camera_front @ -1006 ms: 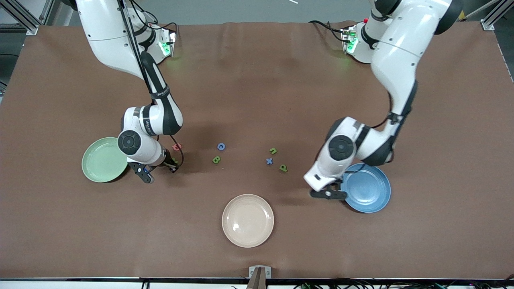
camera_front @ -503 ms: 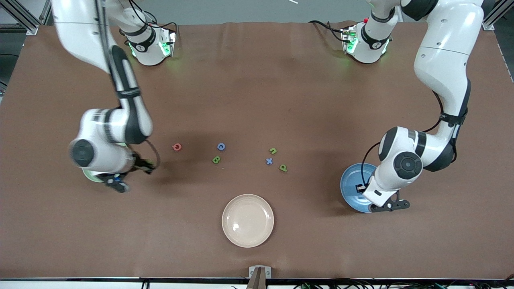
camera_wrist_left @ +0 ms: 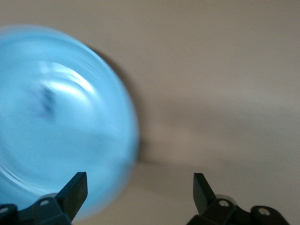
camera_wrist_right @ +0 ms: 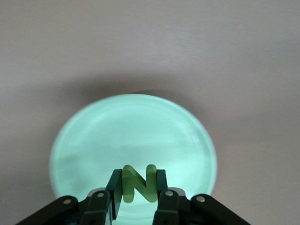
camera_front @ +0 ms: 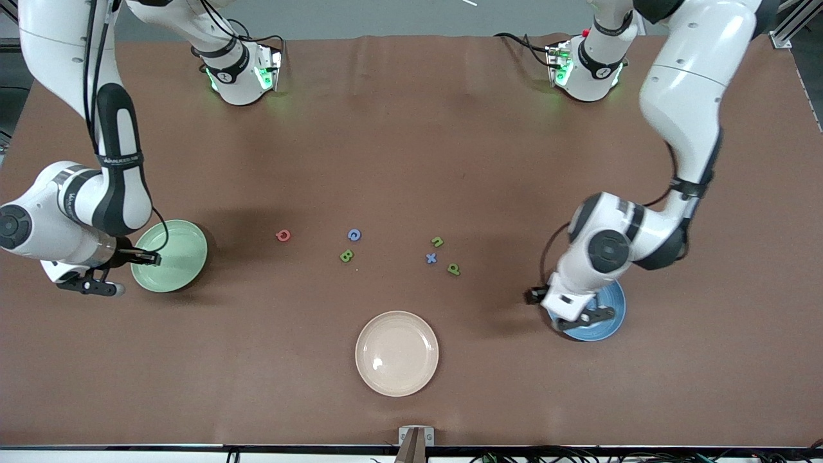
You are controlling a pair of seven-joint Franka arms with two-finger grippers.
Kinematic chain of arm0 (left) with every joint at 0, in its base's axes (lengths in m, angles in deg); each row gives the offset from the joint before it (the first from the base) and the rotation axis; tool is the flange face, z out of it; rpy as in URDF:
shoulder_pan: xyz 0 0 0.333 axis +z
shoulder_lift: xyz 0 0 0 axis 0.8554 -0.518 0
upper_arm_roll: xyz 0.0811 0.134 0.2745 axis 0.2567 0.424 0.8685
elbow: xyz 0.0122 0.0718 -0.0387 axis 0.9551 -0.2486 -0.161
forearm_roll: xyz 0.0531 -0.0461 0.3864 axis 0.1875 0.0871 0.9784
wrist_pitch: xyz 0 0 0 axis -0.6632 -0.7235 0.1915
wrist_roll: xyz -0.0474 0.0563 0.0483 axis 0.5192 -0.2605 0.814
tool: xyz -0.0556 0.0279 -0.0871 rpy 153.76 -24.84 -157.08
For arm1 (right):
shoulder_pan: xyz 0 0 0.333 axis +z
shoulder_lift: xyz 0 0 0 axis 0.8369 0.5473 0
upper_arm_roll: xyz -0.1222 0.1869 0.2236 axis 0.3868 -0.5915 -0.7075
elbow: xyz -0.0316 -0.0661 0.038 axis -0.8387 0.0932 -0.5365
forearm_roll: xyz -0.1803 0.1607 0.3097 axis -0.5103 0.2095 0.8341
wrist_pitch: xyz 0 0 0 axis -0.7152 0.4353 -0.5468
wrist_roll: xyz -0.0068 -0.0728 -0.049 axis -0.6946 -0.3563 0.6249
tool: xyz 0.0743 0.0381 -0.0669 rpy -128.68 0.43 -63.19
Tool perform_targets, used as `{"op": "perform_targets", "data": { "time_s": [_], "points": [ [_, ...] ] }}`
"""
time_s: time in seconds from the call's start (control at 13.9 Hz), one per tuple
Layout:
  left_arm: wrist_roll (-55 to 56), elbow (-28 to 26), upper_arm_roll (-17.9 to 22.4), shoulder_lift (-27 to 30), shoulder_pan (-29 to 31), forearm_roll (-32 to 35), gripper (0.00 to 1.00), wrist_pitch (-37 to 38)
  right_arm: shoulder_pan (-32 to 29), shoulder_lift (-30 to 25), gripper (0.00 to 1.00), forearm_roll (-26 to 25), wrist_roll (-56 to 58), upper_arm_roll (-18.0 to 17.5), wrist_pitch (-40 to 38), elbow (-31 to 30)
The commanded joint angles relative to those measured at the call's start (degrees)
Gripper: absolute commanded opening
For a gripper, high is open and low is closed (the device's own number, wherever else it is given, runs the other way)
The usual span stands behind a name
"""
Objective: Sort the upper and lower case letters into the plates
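My right gripper is shut on a green letter N and holds it upright at the rim of the pale green plate, on the plate's side toward the right arm's end of the table. In the right wrist view the green plate is empty. My left gripper is open and empty over the blue plate, whose rim passes between the fingers in the left wrist view; the plate is blurred there. Loose letters lie mid-table: red, blue C, green B.
A green n, a blue x and a green p lie nearer the left arm's end. A cream-beige plate sits empty, nearer the front camera than the letters.
My right gripper has swung from beside the red letter across the green plate, carrying the N. My left gripper moved across the blue plate toward the table's end, then partway back.
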Motion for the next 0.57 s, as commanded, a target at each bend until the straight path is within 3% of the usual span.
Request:
{"op": "perform_targets", "data": {
  "time_s": [0.0, 0.29, 0.5],
  "points": [
    [15.90, 1.79, 0.38, -1.18, -6.42, 0.04, 1.00, 0.36, -2.31, -0.14, 0.17, 0.93, 5.94, -0.75, 2.62, -3.13],
    [36.04, 4.25, 0.47, -4.78, -14.34, 0.04, 1.00, -0.43, -1.79, 0.04, 0.17, 6.19, 9.37, -1.10, 4.63, -6.83],
    [48.09, 4.17, 1.00, -6.99, -17.42, 0.74, 0.97, -4.37, -2.57, 0.83, 0.18, 7.34, 9.64, -2.77, 6.74, -7.97]
  ]
}}
